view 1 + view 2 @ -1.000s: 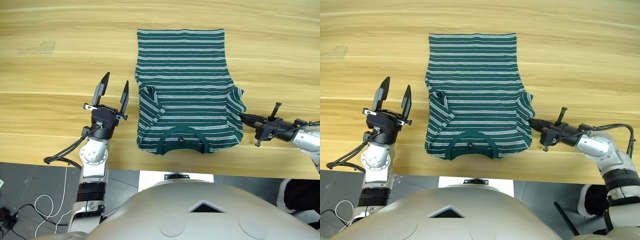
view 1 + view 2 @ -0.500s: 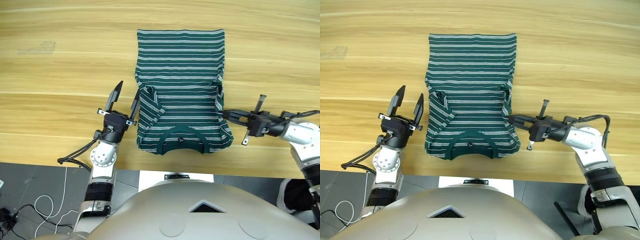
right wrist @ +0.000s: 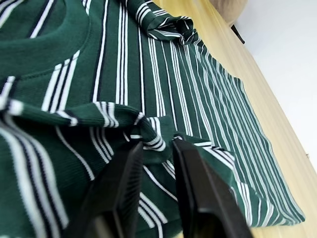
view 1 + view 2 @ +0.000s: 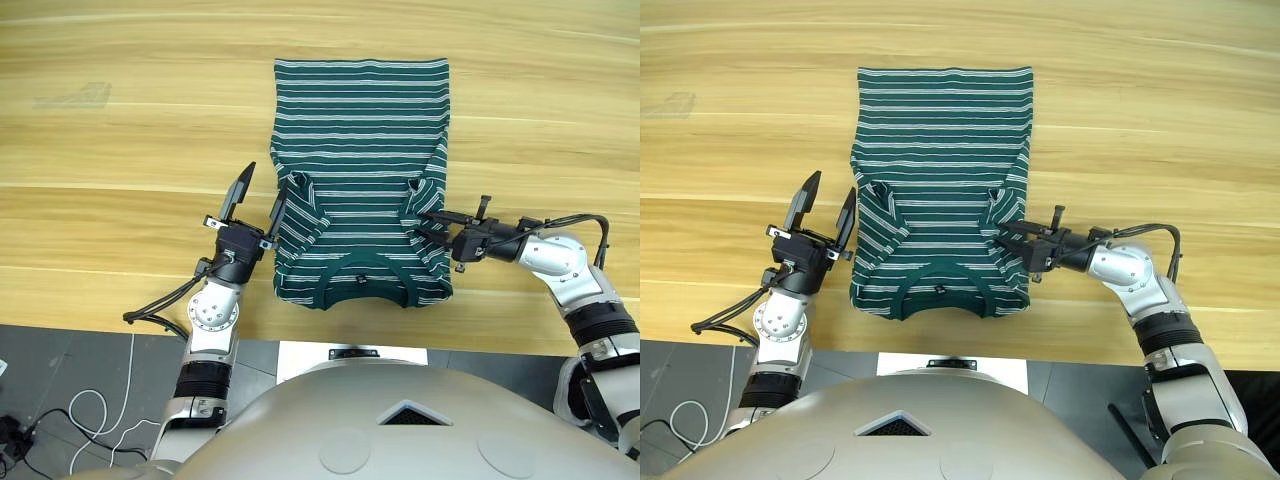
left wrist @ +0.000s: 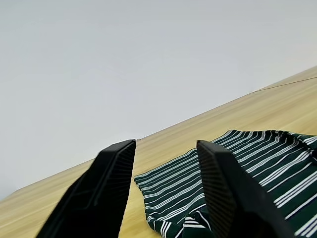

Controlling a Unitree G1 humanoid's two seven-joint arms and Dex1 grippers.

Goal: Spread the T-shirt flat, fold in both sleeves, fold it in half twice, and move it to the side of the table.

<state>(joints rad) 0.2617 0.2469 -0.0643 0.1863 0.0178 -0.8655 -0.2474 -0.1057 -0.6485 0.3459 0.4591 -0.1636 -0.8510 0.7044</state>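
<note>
The green striped T-shirt (image 4: 362, 140) lies on the wooden table (image 4: 120, 140) with its collar (image 4: 365, 272) toward me. Its left sleeve (image 4: 300, 200) is folded in over the body. The right sleeve (image 4: 425, 195) is also turned inward, and its hem (image 3: 148, 136) is bunched at the tips of my right gripper (image 4: 420, 224). That gripper sits low over the shirt's right chest, fingers (image 3: 121, 188) a little apart, so it is open. My left gripper (image 4: 262, 190) stands open at the shirt's left edge, tips up, with nothing between its fingers (image 5: 106, 183).
Bare wooden table stretches to the left (image 4: 710, 150), right (image 4: 1160, 130) and far side of the shirt. The table's near edge (image 4: 100, 318) runs just below the collar. Cables (image 4: 150, 312) hang off my left arm.
My right gripper has moved left across the shirt, bringing the right sleeve inward over the body, and its fingers now stand apart. The left gripper has moved in to the shirt's left edge.
</note>
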